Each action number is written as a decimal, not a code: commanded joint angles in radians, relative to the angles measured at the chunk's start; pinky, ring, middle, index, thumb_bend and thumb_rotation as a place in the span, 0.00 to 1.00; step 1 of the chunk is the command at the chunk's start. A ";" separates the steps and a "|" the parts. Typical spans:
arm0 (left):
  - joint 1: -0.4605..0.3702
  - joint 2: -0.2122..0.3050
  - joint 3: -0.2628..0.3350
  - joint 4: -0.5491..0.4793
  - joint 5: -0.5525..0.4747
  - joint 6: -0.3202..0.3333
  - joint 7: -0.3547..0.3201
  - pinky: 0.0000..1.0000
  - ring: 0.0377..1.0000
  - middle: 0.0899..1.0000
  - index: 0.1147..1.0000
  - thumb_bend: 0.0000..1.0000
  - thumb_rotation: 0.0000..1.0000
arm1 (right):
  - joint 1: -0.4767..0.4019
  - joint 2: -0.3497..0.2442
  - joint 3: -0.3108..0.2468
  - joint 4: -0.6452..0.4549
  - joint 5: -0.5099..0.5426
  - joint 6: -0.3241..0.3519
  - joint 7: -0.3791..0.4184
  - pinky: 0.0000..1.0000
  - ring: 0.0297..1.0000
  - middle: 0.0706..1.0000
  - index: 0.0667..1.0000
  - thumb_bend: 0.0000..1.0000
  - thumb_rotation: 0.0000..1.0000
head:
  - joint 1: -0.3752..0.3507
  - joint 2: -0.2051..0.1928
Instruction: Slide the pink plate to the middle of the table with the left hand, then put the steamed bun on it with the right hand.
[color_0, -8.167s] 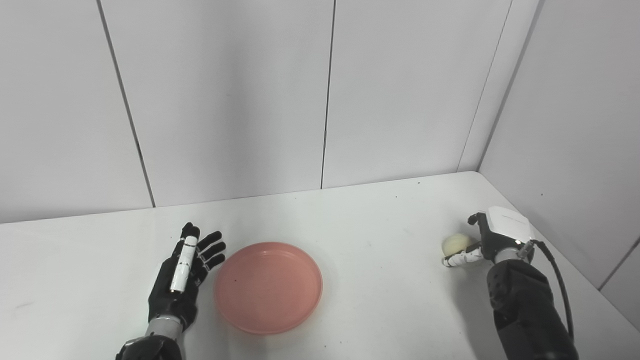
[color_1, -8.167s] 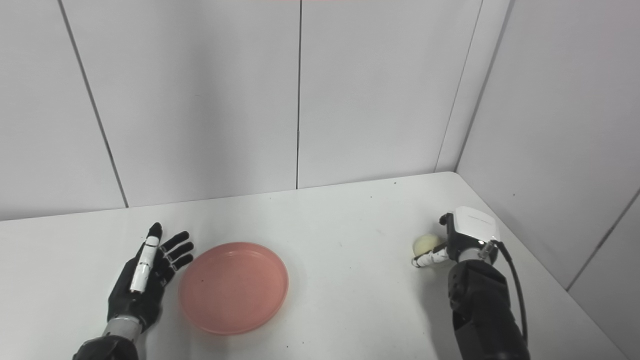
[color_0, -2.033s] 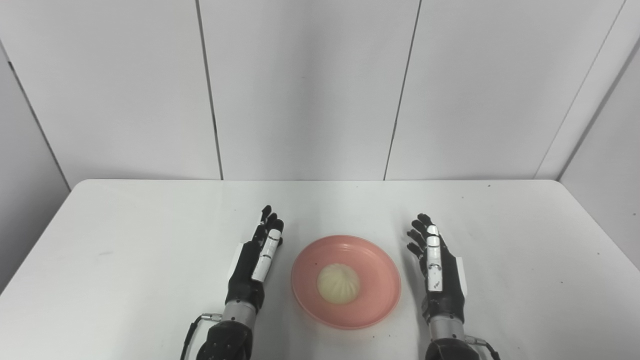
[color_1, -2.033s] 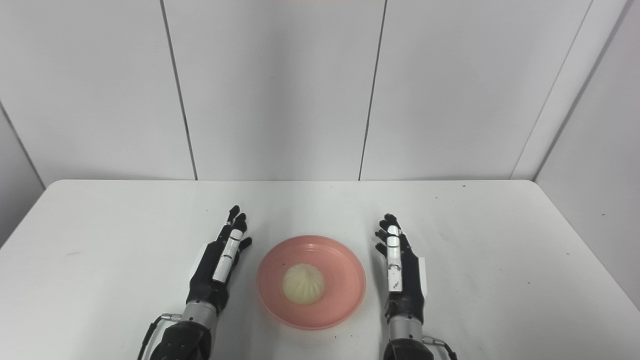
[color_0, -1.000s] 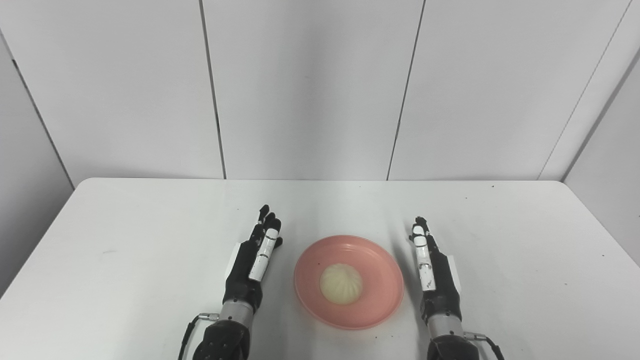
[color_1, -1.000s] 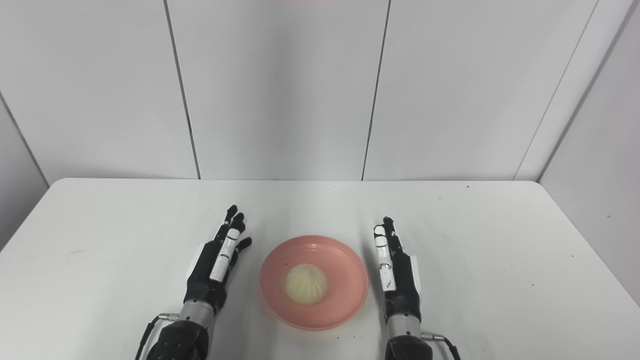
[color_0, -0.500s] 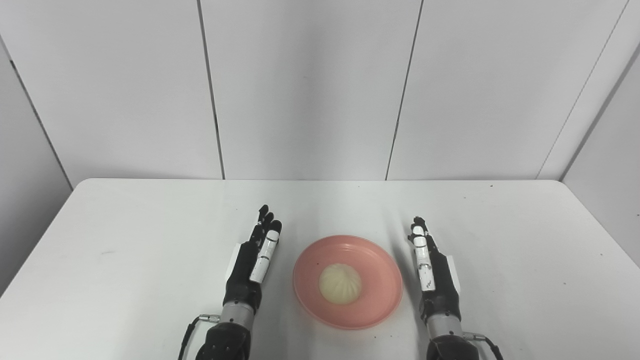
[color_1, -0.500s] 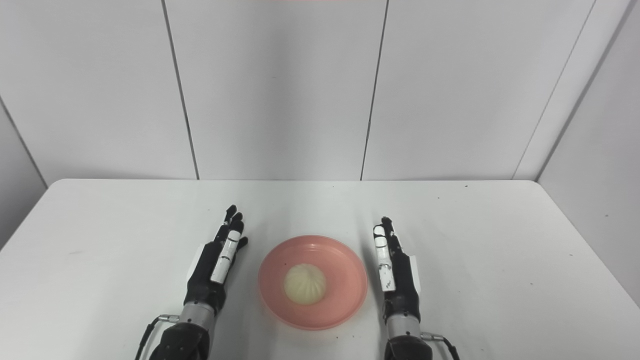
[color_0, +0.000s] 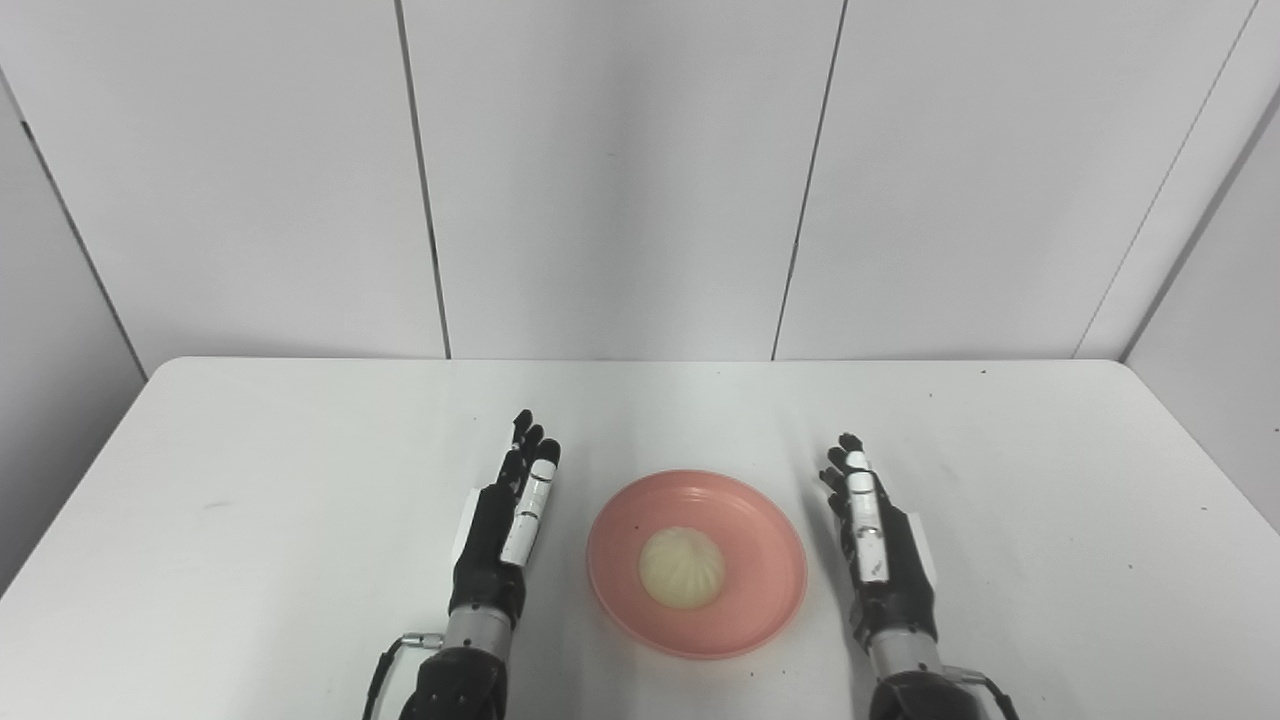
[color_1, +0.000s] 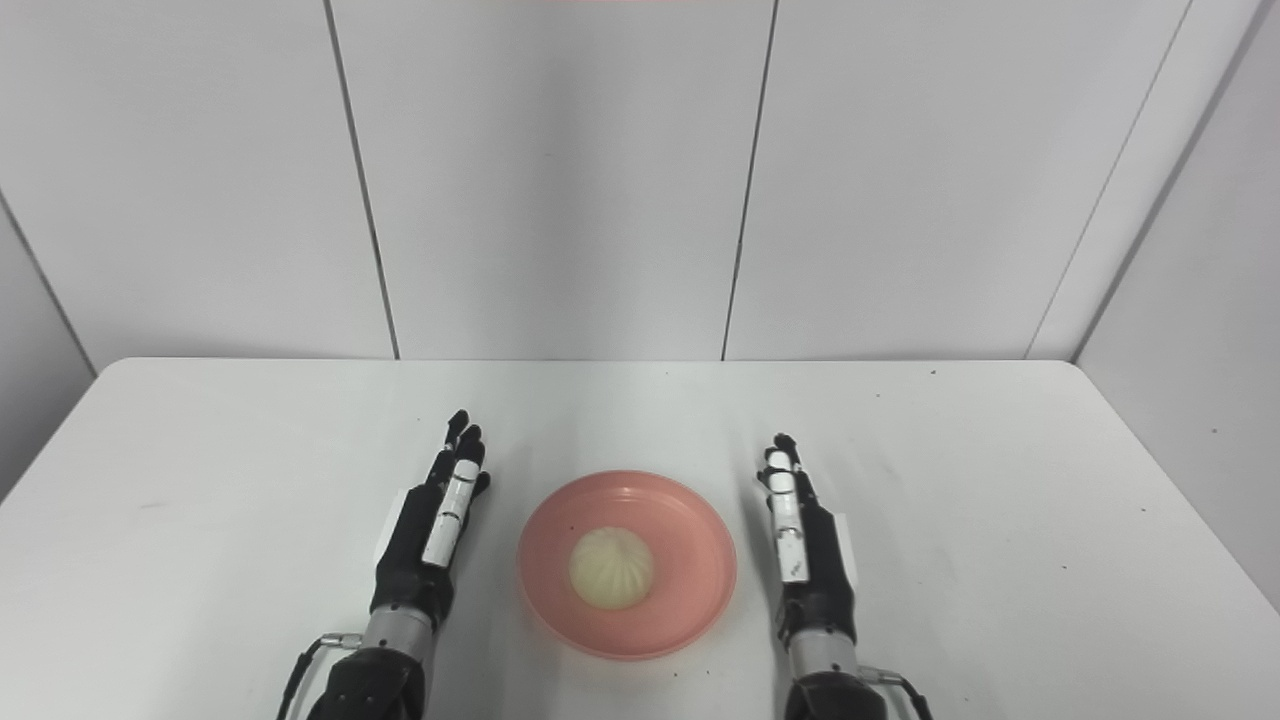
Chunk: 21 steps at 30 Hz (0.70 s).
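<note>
**Bun on the plate, both hands empty beside it: the remaining risk is a stray knock**

Nearest the camera, the two forearms come in from the bottom edge, one on each side of the pink plate (color_0: 697, 565); the left hand (color_0: 502, 540) lies just left of the plate with its fingers straight, close together and holding nothing; the right hand (color_0: 880, 555) lies just right of it, likewise straight-fingered and empty; neither appears to touch the rim, though the gaps are narrow. The steamed bun (color_0: 681, 568) sits inside the plate, a little left of its centre, and the plate rests on the white table (color_0: 250, 500) roughly midway between its left and right edges, toward the near side; judged from this, both steps of the task look done.

What could go wrong is small but real; a hand drawn back carelessly or swung inward could catch the rim and shove the plate off its place; the plate looks light and the tabletop smooth, so it would probably slide easily; a sharp jolt might also roll the bun toward the edge of the plate.

Farther out, only a few faint dark specks mark the table; beyond its far edge stand plain grey wall panels (color_0: 610, 180); nothing stands in the way of either hand pulling straight back.
</note>
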<state>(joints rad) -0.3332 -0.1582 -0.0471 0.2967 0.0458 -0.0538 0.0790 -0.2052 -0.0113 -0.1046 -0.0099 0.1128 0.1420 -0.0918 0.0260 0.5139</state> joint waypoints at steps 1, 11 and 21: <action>0.021 -0.020 0.021 -0.052 -0.044 0.004 0.006 1.00 1.00 1.00 1.00 0.66 0.86 | 0.019 -0.007 -0.011 -0.022 0.030 -0.056 0.030 0.95 0.91 0.91 0.90 0.73 1.00 | 0.014 -0.003; 0.203 -0.030 0.048 -0.340 -0.131 0.147 -0.015 1.00 0.99 0.97 1.00 0.74 0.87 | 0.182 -0.053 -0.008 -0.059 0.087 -0.199 0.147 0.91 0.90 0.91 0.88 0.76 1.00 | 0.125 -0.015; 0.226 -0.010 0.025 -0.364 -0.134 0.195 -0.026 1.00 0.97 0.97 1.00 0.74 0.84 | 0.191 -0.077 -0.023 0.016 0.110 -0.280 0.176 0.97 0.93 0.95 0.92 0.70 1.00 | 0.128 -0.009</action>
<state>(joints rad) -0.0769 -0.1737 -0.0108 -0.0812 -0.0999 0.1533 0.0662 -0.0308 -0.0877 -0.1177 -0.0535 0.2274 -0.0857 0.0822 0.1536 0.5046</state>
